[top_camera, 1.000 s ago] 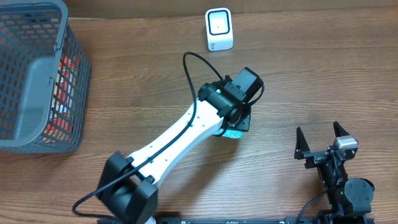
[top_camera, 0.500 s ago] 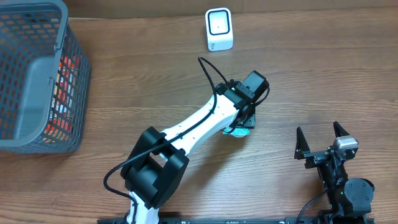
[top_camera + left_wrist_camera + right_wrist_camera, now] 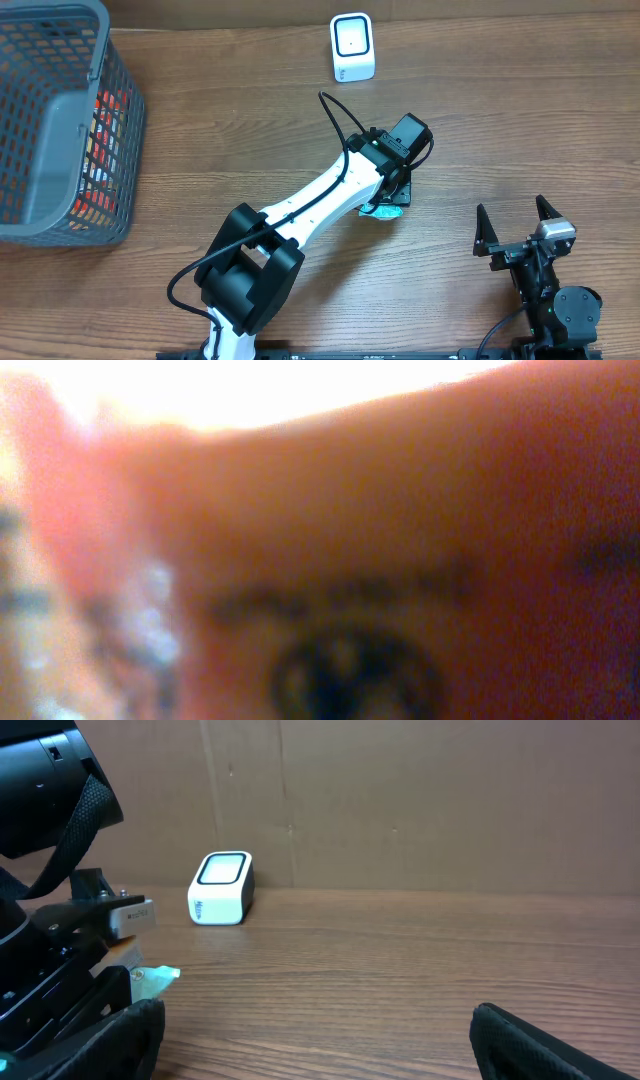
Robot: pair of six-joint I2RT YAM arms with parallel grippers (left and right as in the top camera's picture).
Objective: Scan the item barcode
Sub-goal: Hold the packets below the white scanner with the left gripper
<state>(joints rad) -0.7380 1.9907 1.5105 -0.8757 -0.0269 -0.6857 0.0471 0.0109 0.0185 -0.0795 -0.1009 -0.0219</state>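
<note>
One pickup underway: left fingers' hold on small teal packet [image 3: 379,211] unclear, right fingers [image 3: 484,232] apart; next, white box scanner [image 3: 352,47], far.

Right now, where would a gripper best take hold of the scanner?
Probably by its two white side walls, from above: the scanner stands free on the table with its window facing up, so that face should stay clear.

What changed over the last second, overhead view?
The left arm shifted right, and the packet under the left gripper moved slightly right with it. The pictures do not show whether it is gripped. Scanner, basket and the open right gripper stayed put.
</note>
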